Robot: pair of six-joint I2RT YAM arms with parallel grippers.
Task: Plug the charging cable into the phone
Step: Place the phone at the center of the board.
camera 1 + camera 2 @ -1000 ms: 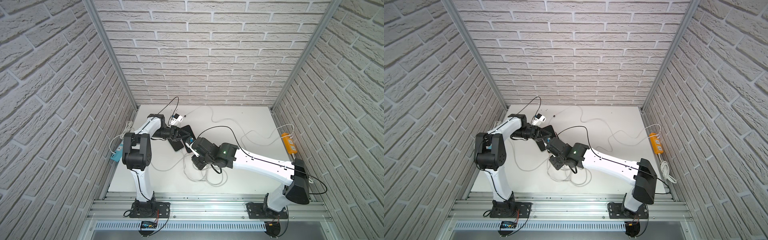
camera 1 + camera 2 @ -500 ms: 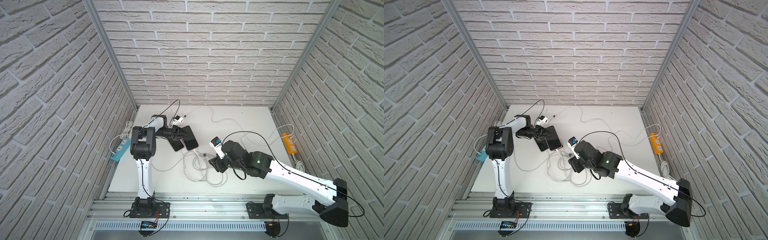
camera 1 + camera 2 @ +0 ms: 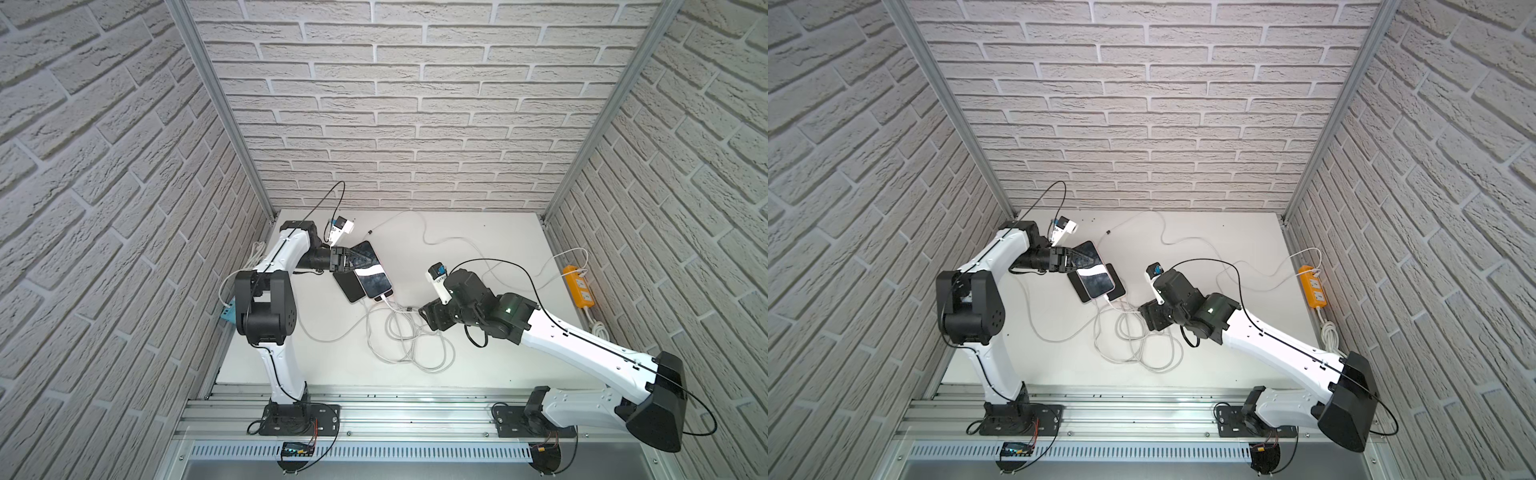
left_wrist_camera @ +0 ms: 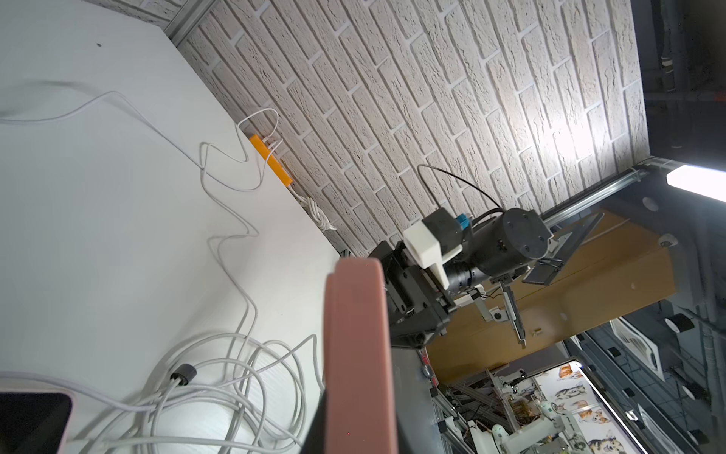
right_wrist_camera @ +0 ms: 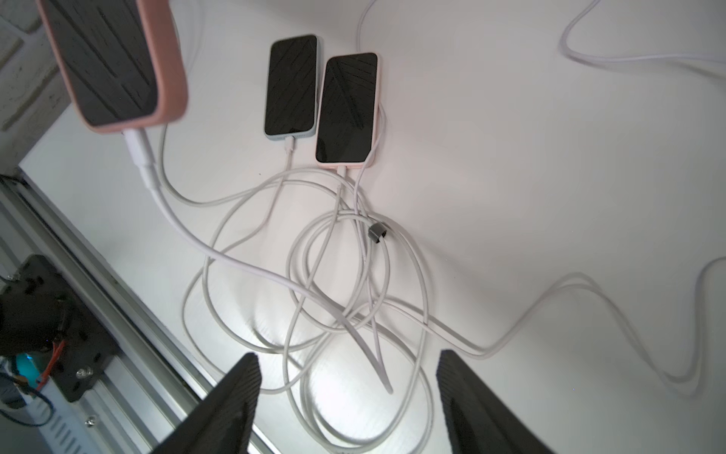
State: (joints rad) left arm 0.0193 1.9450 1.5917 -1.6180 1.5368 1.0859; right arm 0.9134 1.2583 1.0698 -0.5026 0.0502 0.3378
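My left gripper (image 3: 360, 261) is shut on the phone (image 3: 376, 274), a dark-screened one in a pink case, and holds it off the table at the back left. The left wrist view shows the phone edge-on (image 4: 355, 353) between the dark fingers. The white charging cable (image 5: 138, 151) sits plugged into the phone's (image 5: 114, 63) lower end and trails across the table. My right gripper (image 5: 349, 377) stands open over the cable coil, well apart from the phone, with nothing between its fingers (image 5: 235, 397). In both top views the right gripper (image 3: 432, 316) (image 3: 1152, 316) is right of the phone (image 3: 1096, 276).
Two more phones, a blue-edged one (image 5: 292, 86) and a pink one (image 5: 347, 108), lie flat with cables plugged in. A tangle of white cables (image 3: 405, 336) lies mid-table. An orange power strip (image 3: 579, 286) runs along the right wall, a blue one (image 3: 227, 319) by the left wall.
My right gripper has drawn back to the right from the phone's lower end and opened its jaws. The left gripper keeps hold of the phone while that arm shifted.
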